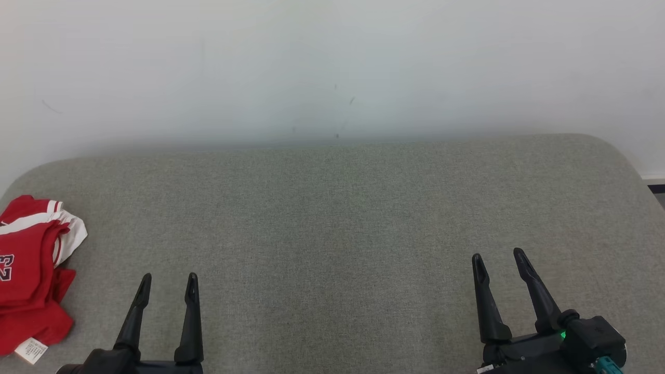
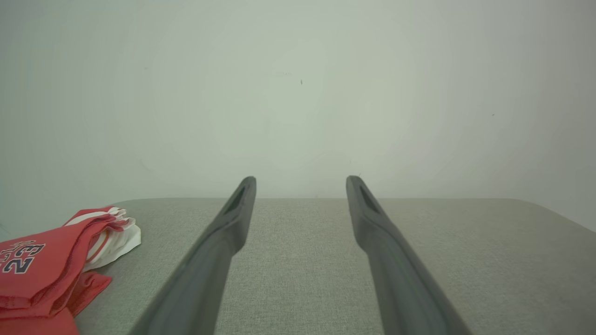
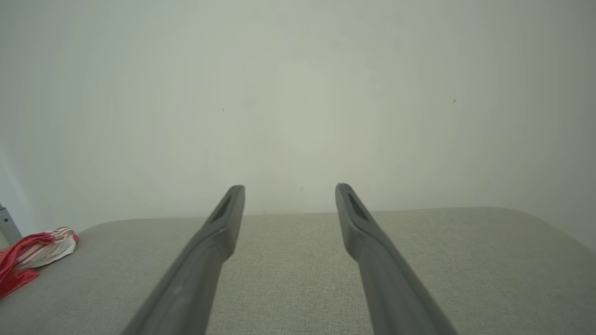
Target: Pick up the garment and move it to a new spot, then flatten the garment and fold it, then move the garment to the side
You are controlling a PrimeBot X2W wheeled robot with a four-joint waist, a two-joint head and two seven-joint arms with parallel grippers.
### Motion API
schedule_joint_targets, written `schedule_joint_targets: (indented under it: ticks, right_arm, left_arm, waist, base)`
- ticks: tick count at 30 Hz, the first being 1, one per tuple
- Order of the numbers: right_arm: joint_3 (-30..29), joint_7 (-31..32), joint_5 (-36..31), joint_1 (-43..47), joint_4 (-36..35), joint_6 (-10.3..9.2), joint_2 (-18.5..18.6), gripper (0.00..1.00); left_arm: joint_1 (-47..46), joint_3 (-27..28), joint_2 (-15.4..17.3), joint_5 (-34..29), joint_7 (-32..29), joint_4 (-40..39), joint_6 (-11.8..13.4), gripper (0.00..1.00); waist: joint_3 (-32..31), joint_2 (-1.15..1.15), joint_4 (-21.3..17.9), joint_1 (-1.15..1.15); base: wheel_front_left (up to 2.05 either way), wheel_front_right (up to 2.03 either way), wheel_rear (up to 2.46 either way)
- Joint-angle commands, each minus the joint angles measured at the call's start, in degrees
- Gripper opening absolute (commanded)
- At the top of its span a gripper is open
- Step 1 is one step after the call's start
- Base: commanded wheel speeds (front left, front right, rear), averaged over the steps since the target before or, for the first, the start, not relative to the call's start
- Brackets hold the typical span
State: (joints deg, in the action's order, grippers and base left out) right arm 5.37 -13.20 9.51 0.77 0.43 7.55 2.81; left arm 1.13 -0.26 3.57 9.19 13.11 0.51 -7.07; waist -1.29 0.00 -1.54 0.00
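Observation:
The garment (image 1: 31, 275) is a red and white jersey with dark numbers, folded in a stack at the far left edge of the grey fabric surface (image 1: 343, 218). It also lies low at the left in the left wrist view (image 2: 51, 260) and small at the left in the right wrist view (image 3: 32, 253). My left gripper (image 1: 169, 284) hovers open at the lower left, a short way right of the garment and apart from it. At the lower right my right gripper (image 1: 499, 257) is open with nothing between its fingers.
A pale wall (image 1: 332, 67) rises right behind the grey surface. The surface has rounded far corners, and its right edge (image 1: 641, 176) drops to a strip of floor. A white care label (image 1: 31, 350) sticks out from the garment's near end.

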Motion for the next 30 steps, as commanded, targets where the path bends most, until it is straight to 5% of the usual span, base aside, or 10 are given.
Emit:
schedule_joint_targets:
  ticks: [1, 30]
  right_arm:
    - [0.0, -0.6, -1.2, 0.3, -0.4, -0.10, 0.1, 1.00]
    - [0.1, -2.0, -5.0, 0.9, -0.5, -0.12, 0.1, 1.00]
  left_arm:
    - [0.5, 0.0, 0.1, -1.3, 0.6, 0.2, -0.1, 1.00]
    - [0.6, -0.3, -0.1, -6.8, 2.1, 0.8, -0.4, 1.00]
  waist:
    - [-0.1, 0.00, 0.0, 0.00]
    - [-1.0, 0.00, 0.5, 0.00]
  base:
    - [0.00, 0.00, 0.00]
    - [0.00, 0.00, 0.00]
